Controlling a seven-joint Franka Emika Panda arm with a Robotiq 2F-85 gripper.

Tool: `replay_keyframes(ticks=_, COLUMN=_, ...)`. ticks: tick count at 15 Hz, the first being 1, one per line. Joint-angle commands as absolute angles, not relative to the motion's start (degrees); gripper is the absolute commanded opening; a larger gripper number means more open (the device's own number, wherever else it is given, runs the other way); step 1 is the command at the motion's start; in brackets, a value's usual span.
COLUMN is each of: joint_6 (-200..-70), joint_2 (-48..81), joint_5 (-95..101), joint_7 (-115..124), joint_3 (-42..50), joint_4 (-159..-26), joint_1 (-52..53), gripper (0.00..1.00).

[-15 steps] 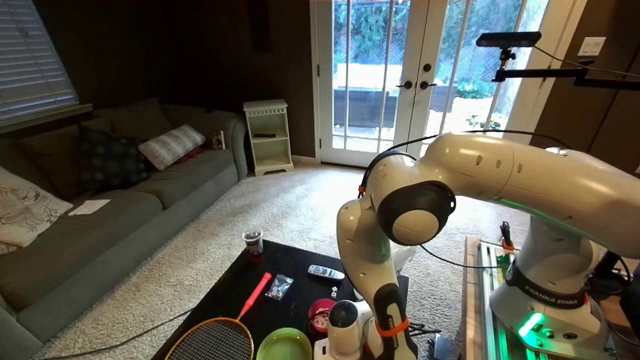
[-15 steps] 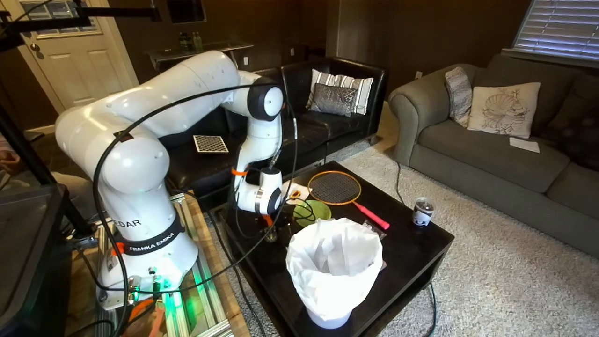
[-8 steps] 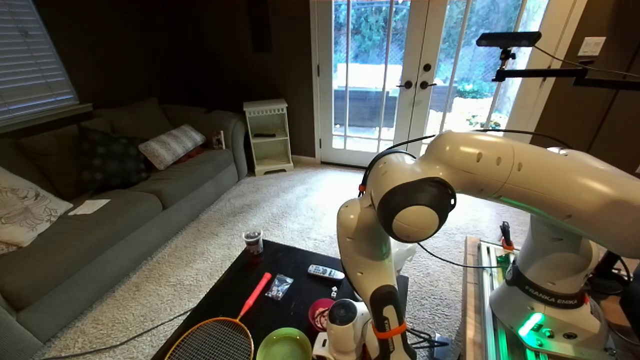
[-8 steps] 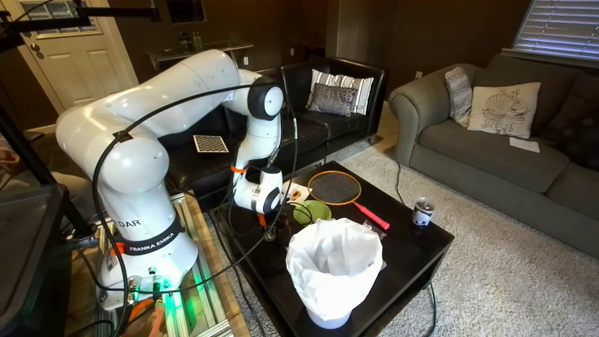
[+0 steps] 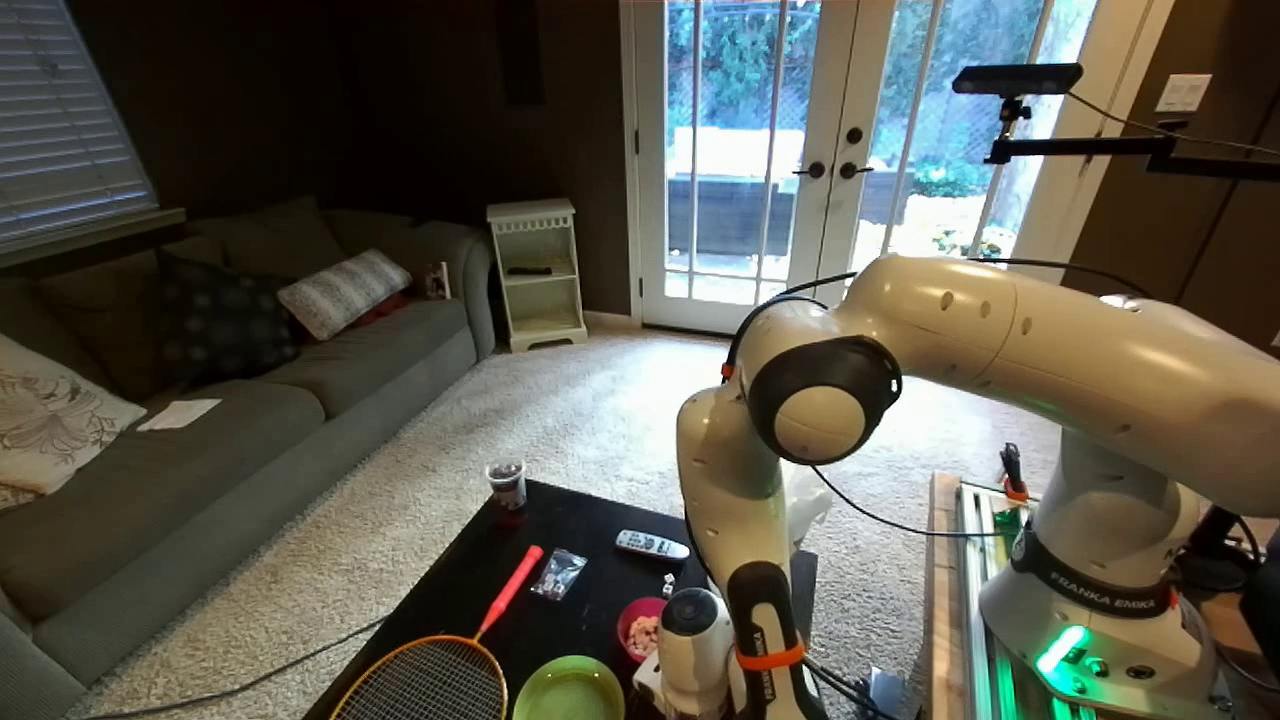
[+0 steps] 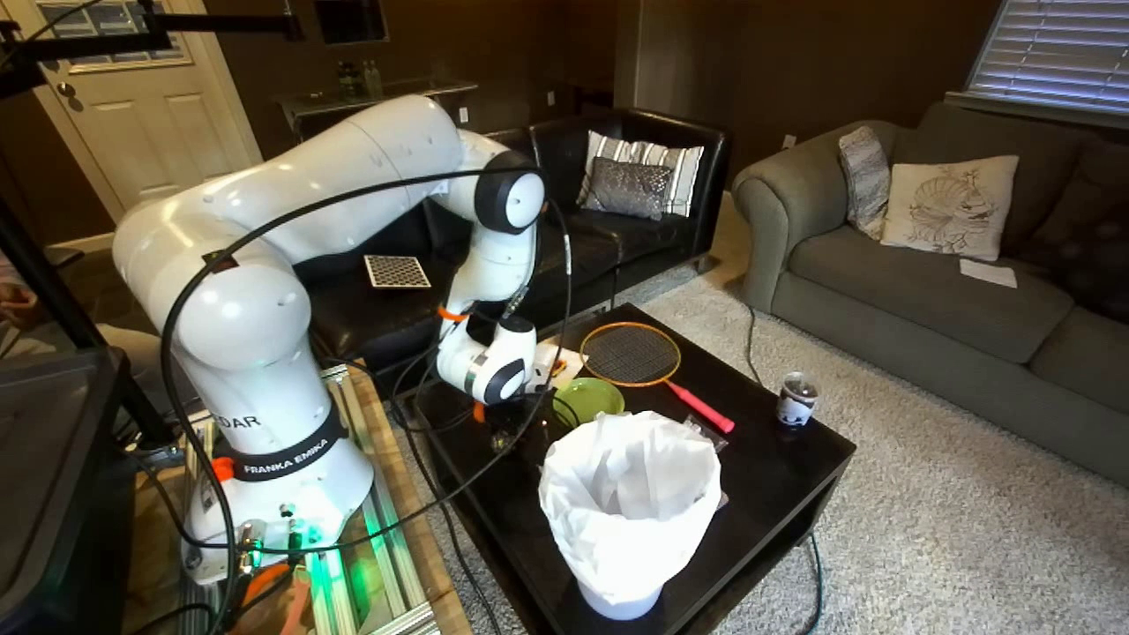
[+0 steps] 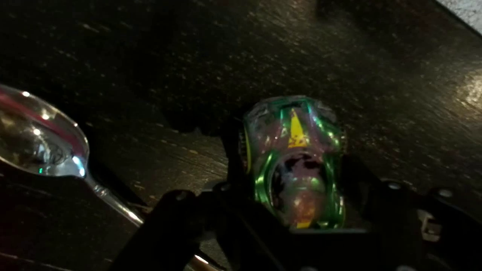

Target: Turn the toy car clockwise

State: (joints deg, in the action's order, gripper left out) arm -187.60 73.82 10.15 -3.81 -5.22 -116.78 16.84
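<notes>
The toy car point(image 7: 297, 169) was straddled by the gripper point(image 7: 295, 158) on the table point(image 6: 767, 476) (whether it was clamped could not be told in shadow). In the wrist view, a spoon point(image 7: 41, 139) was seen left of it; in an exterior view, a white-lined bin point(image 6: 628, 520) was set near, a racket point(image 6: 631, 354) far.

White arm point(image 6: 340, 176) — black FRANKA EMIKA collar point(image 6: 287, 460), orange band point(image 5: 770, 659)

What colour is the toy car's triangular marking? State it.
Yellow; the triangular marking on the toy car shows best in the wrist view.
</notes>
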Motion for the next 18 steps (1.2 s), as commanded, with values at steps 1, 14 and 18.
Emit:
replay_keyframes(ticks=1, joint_6=-189.7, joint_2=72.54, joint_5=6.99, joint_7=-1.49, joint_3=-8.73, joint_4=-120.0, joint_1=11.98, gripper=0.42)
replay_keyframes(ticks=14, joint_6=-190.21, joint_2=73.46, joint_5=-2.3, joint_7=6.27, joint_3=-8.64, joint_4=-120.13, joint_1=11.38, gripper=0.42)
replay_keyframes(ticks=18, joint_6=-190.28, joint_2=74.07, joint_5=-3.57, joint_7=7.2, joint_3=-8.65, joint_4=-119.75, joint_1=11.22, gripper=0.42)
